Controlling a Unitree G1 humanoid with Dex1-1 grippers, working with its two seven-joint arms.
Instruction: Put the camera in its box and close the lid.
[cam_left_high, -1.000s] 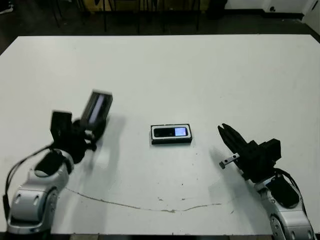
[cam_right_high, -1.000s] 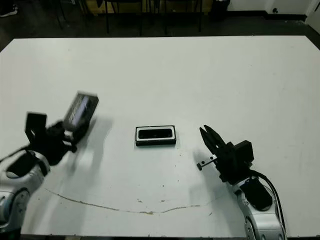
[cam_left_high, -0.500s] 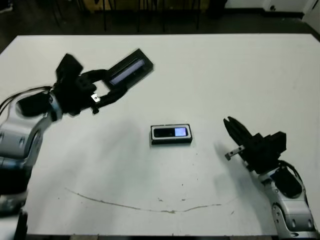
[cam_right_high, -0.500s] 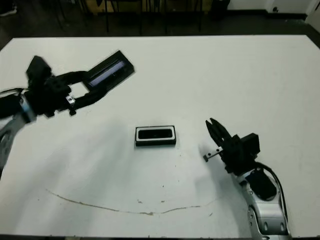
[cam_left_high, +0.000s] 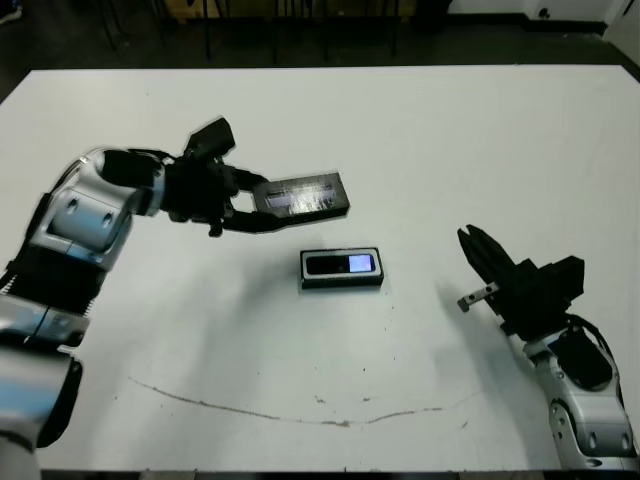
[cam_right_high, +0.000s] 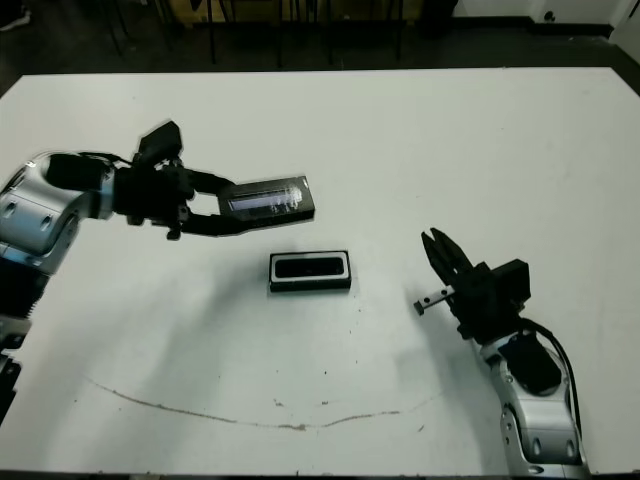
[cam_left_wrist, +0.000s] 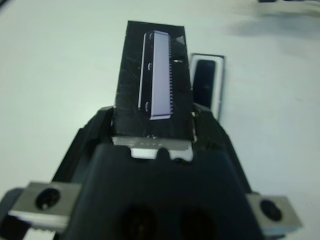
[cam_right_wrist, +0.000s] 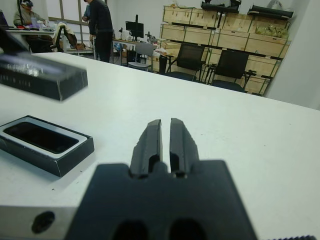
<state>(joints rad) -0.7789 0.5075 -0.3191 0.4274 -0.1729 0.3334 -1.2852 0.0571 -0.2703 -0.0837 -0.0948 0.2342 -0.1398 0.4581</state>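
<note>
The box lies at the table's middle, a shallow black tray with a white lining. The camera rests inside it, with a small bluish patch glowing on its face. My left gripper is shut on one end of the lid, a black cover with a pale strip on top. It holds the lid level in the air, just behind and left of the box. My right gripper is shut and holds nothing. It hovers to the right of the box, pointing to the back left, past it.
A thin brownish line runs across the table near its front edge. In the right wrist view, chairs, stacked wooden crates and a standing person show beyond the table's far edge.
My left arm swung the lid from the table's left side up and across to just behind the box, and the lid now lies level. The right gripper drew back slightly to the right.
</note>
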